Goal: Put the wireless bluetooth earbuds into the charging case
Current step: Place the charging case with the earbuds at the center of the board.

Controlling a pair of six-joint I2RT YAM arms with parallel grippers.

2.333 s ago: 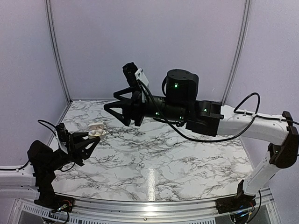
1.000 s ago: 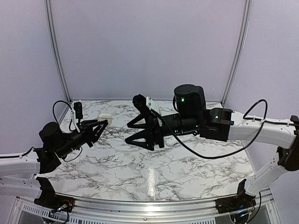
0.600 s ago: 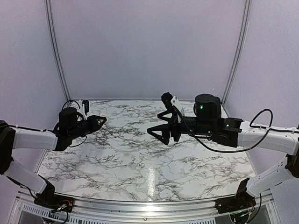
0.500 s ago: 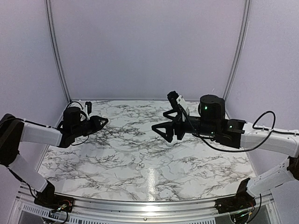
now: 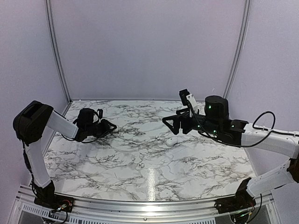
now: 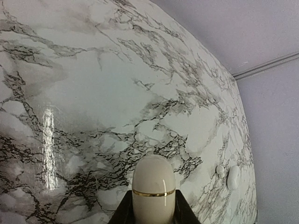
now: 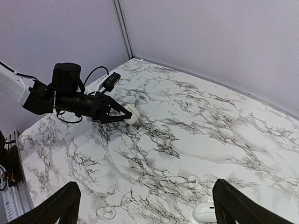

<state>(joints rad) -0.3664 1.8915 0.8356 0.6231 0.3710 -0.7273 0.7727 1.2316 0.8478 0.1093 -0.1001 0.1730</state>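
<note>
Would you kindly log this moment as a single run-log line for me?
left gripper: shut on charging case, lid closed | right gripper: open, empty | two white pieces: on table near right gripper

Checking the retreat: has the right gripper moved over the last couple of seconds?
Yes. The right gripper has shifted rightward, from above the table's middle towards the right corner post.
</note>
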